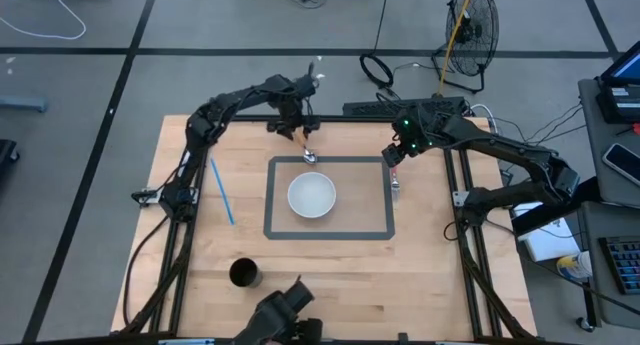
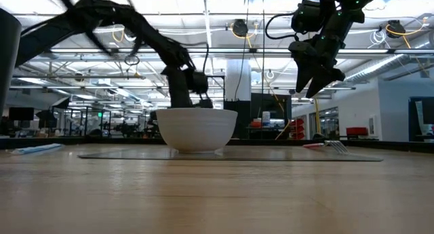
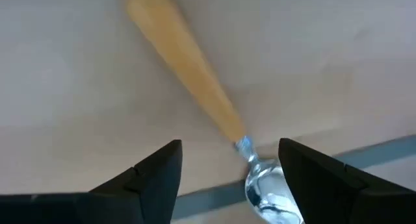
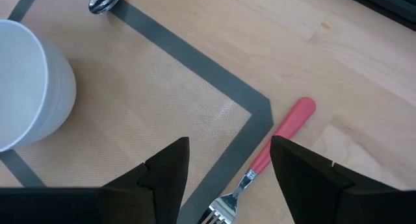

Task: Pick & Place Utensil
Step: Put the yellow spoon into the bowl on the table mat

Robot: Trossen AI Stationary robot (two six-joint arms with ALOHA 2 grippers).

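The left tool (image 3: 229, 175) hangs open just above a wooden-handled spoon (image 3: 195, 81), whose metal bowl lies on the far edge of the grey-taped mat (image 1: 275, 200) on the worktop (image 1: 420, 275). The right tool (image 4: 227, 169), fingers also apart and holding nothing, hovers over a red-handled fork (image 4: 273, 143) at the mat's right edge. A white bowl (image 1: 311, 195) sits at the mat's centre.

Glossy metal spoon (image 3: 263, 188) bowl, matt wooden table (image 3: 78, 87).
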